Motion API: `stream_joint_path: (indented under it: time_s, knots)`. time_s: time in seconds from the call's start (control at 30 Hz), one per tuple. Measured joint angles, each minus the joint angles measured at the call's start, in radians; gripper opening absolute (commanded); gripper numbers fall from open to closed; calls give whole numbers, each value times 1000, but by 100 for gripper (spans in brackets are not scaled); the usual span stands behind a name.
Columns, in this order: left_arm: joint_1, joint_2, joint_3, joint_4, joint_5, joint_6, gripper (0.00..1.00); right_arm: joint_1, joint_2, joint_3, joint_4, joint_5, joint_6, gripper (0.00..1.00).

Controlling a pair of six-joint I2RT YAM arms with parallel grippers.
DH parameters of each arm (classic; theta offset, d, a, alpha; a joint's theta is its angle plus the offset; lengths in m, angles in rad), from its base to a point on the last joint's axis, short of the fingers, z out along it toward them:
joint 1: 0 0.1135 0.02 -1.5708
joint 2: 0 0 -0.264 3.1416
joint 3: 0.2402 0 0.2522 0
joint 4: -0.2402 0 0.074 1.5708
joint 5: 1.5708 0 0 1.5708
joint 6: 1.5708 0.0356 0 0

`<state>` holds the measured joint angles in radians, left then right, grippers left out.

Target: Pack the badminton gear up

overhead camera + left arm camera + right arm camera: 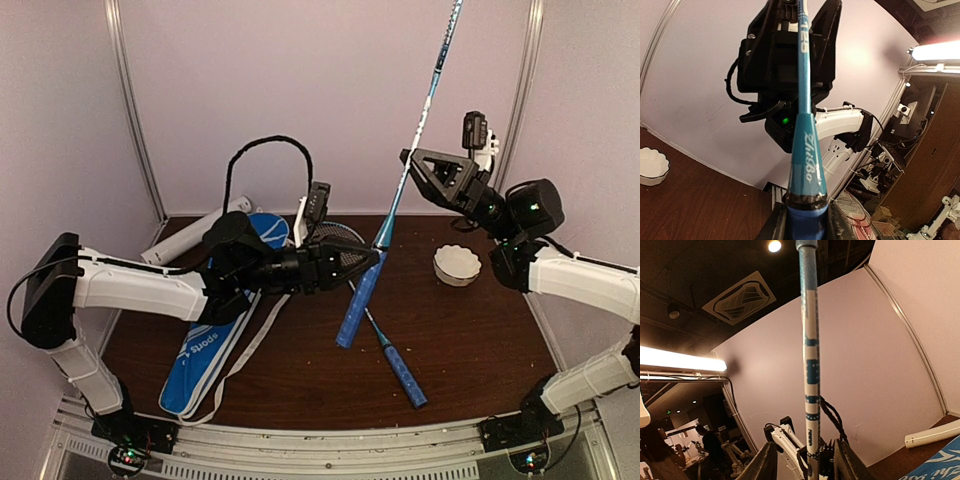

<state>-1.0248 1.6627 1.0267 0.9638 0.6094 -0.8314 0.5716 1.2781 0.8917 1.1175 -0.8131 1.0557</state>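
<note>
My left gripper (368, 260) is shut on the top of the blue handle of a racket (400, 190) and holds it steeply tilted, head up and out of frame. In the left wrist view the fingers (771, 227) press both sides of the handle (805, 220). My right gripper (410, 160) is open, its jaws wide on either side of the racket's shaft (809, 365) higher up, not touching it. A second racket (398, 368) lies on the table. The blue racket bag (210, 355) lies at the left, the long white tube (190, 238) behind it. No shuttlecocks show.
A white scalloped bowl (457, 266) sits on the table at the right, below my right arm. A black looped cable arches up over my left wrist. The tube (932, 434) and a corner of the bag (942, 465) show in the right wrist view.
</note>
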Motion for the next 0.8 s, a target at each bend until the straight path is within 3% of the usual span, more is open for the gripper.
stream_joint_path:
  time_s: [0.3,0.4,0.53,0.67,0.8]
  knots:
    - [0,17,11,57,19,-27,0,14,28,32,58,-13,47,0]
    - [-4,17,11,62,18,-36,1,14,31,33,55,-12,43,0]
    - [-4,17,11,51,2,-26,30,14,16,33,9,2,14,0]
    - [-1,-26,-5,-35,-62,43,57,14,-34,35,-167,35,-66,0]
    - [49,-146,-65,-198,-173,116,64,18,-96,86,-504,110,-198,0]
